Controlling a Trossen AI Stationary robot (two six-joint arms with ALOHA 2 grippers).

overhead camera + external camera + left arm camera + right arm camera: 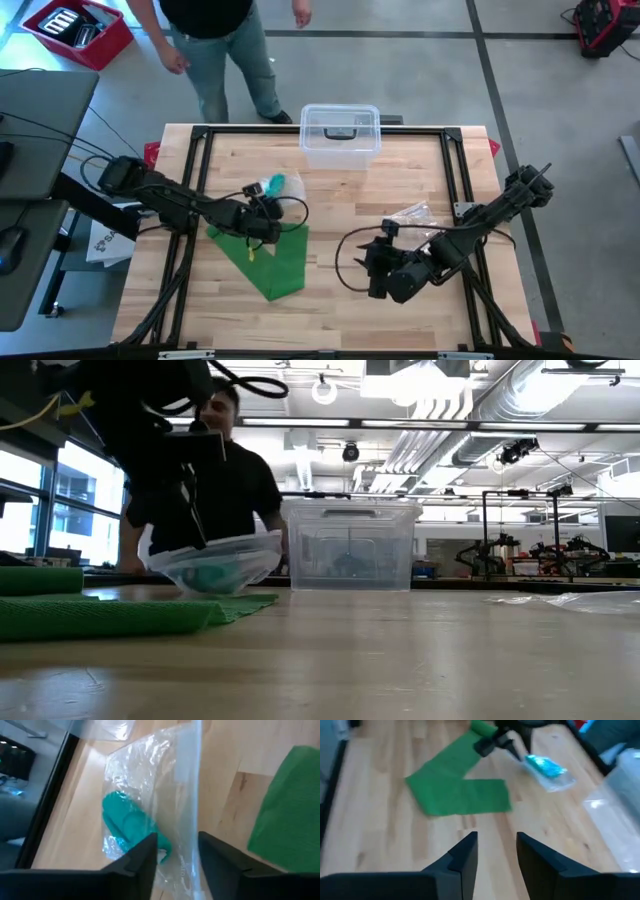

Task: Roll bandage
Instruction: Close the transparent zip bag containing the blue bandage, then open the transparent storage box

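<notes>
Green bandage just beside left hand.

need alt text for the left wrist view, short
The left tool, its fingers apart, hovers over a clear plastic bag holding a teal roll on the wooden table. Green bandage lies beside the bag.

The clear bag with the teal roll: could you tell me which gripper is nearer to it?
Left. The left gripper is right at the bag; the right gripper sits well away across the table, over bare wood.
</notes>
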